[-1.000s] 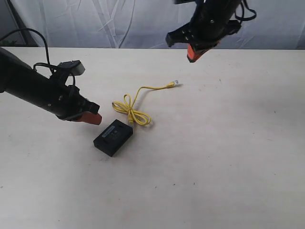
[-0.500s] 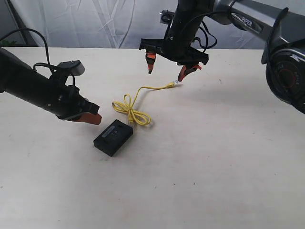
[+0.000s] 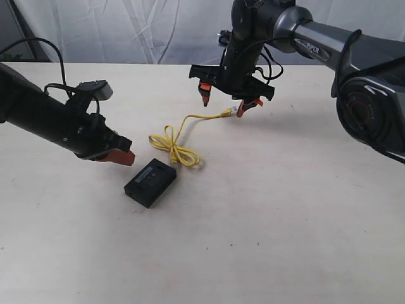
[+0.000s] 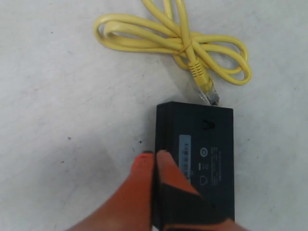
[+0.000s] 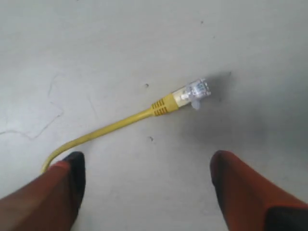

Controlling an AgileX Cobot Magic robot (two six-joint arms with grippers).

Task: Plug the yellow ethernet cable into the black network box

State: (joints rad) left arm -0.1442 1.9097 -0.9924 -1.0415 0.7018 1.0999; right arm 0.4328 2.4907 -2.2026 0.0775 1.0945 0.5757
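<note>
Right fingers (image 3: 243, 107) spread over the yellow cable's (image 3: 177, 151) free plug (image 5: 196, 90).
Pinch the cable just behind that plug; left fingers (image 4: 144, 180), pressed together, hang by the black box (image 3: 150, 182).

exterior overlooks table (image 3: 285, 221); both wrist cameras close above cable (image 4: 195, 70).

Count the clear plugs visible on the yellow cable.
2. One plug lies on the table near the right gripper; the other plug sits at the black network box's edge.
</note>
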